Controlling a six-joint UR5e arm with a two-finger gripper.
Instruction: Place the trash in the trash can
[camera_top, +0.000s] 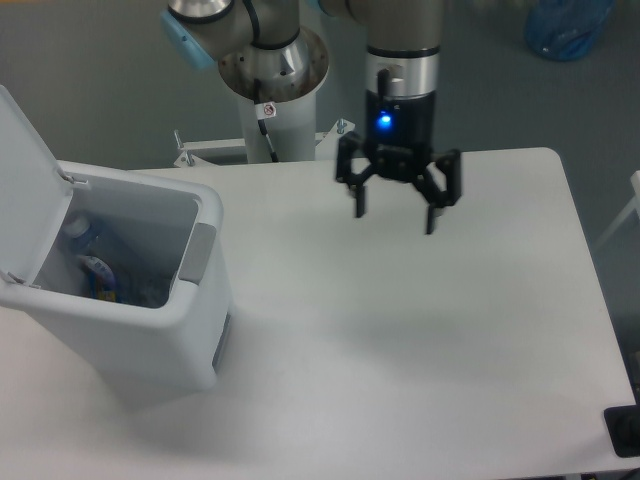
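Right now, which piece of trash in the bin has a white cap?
The bottle, lying against the trash can wall under the open lid. The crumpled wrapper beside it has no cap.

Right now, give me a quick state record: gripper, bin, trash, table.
gripper: jaws open, nothing between them, above the table's far middle, away from the bin
trash can: at the table's left, lid hinged up and open
bottle: inside the trash can, low against the left wall
wrapper: not clearly made out; something pale lies in the trash can bottom
table: white, no trash seen on it
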